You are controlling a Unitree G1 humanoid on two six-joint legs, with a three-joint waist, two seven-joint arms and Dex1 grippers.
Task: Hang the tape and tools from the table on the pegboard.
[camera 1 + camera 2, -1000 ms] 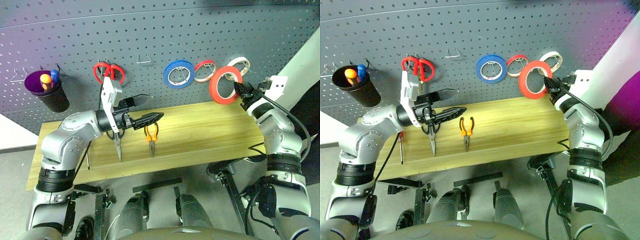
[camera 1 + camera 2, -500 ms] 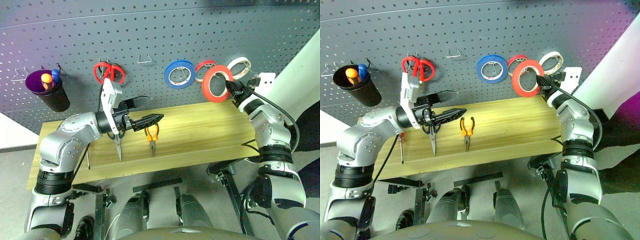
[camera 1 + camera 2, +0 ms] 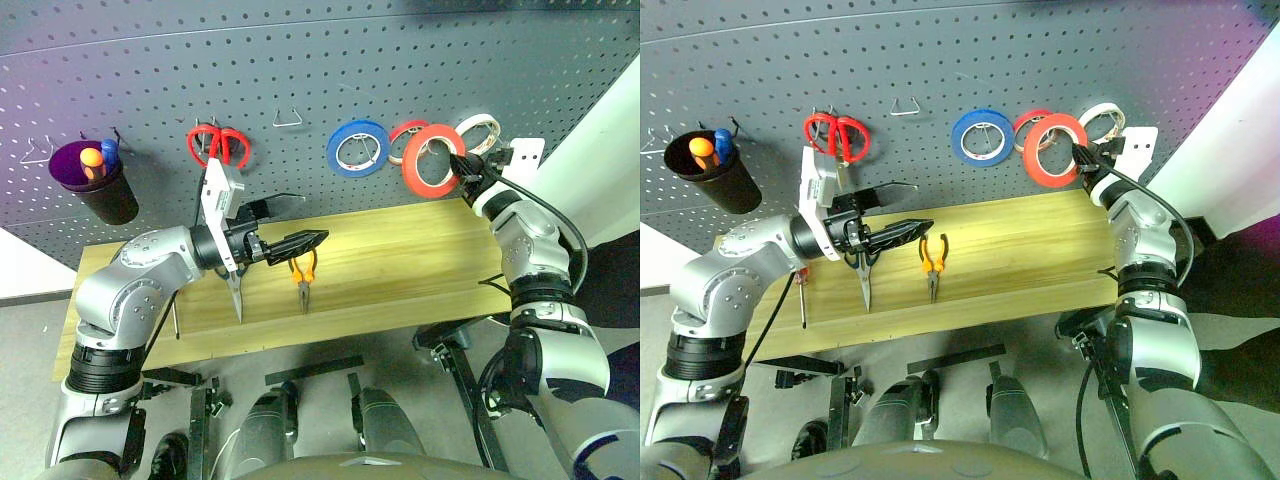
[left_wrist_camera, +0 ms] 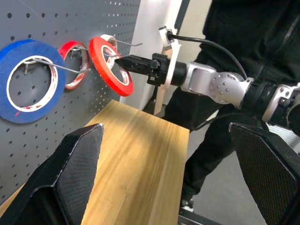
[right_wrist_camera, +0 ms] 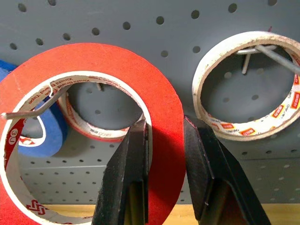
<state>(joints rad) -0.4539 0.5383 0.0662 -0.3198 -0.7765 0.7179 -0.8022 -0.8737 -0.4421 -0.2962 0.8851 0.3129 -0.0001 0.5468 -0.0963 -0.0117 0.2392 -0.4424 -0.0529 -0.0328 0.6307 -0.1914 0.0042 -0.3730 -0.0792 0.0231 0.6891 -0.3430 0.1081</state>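
Your right gripper (image 5: pixel 164 154), clamped on the orange-red tape roll (image 5: pixel 93 61), risks missing the wire hook (image 5: pixel 28 110) at nine o'clock, dropping it.

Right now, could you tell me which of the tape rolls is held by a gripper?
The wide orange-red tape, pinched through its rim by the right gripper; the blue roll and white roll hang on hooks.

I've got the orange-red tape (image 3: pixel 432 160) upright, face toward the pegboard (image 3: pixel 320 90), a wire hook poking into its open centre. Pliers (image 3: pixel 303 276) lie flat on the table (image 3: pixel 420 260), tips toward me; dark-handled scissors (image 3: pixel 235 290) beside them, the red screwdriver (image 3: pixel 801 290) near the table's left end.
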